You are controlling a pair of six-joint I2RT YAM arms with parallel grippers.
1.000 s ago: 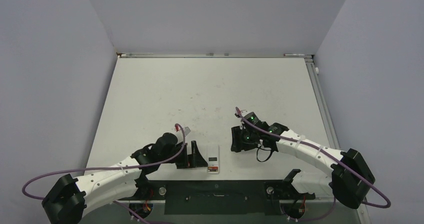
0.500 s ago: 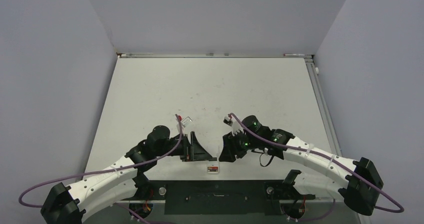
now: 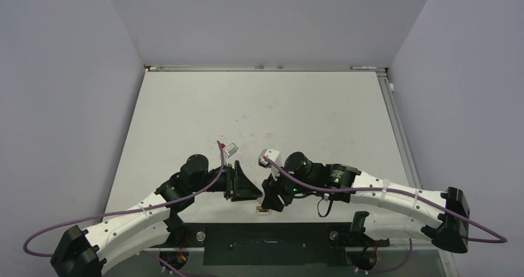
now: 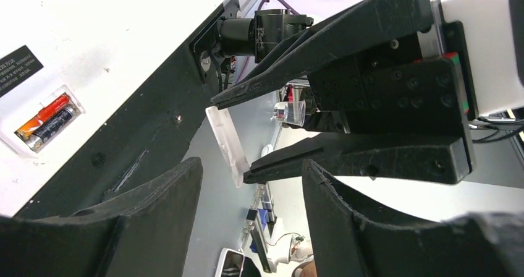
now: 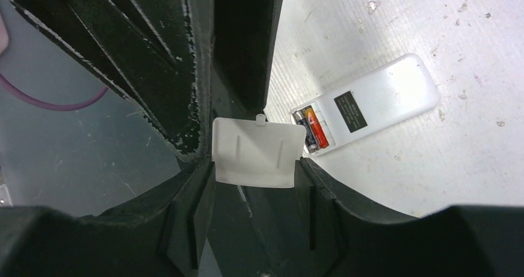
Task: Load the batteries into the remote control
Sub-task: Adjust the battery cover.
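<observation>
The white remote control lies back up near the table's front edge, and its battery bay is uncovered. Two batteries sit side by side in that bay, and they also show in the left wrist view as batteries. My right gripper is shut on a white battery cover, held just above the bay end of the remote. My left gripper is open and holds nothing, close beside the right one. From above, the left gripper and right gripper nearly meet over the remote.
A black base rail runs along the near edge just below the remote. The white table stretches away behind both arms, bounded by grey walls. Purple cables trail from both arms.
My right arm has swung left and toward the near edge with the cover, ending over the remote. The left gripper's jaws have narrowed and it has shifted slightly right.
</observation>
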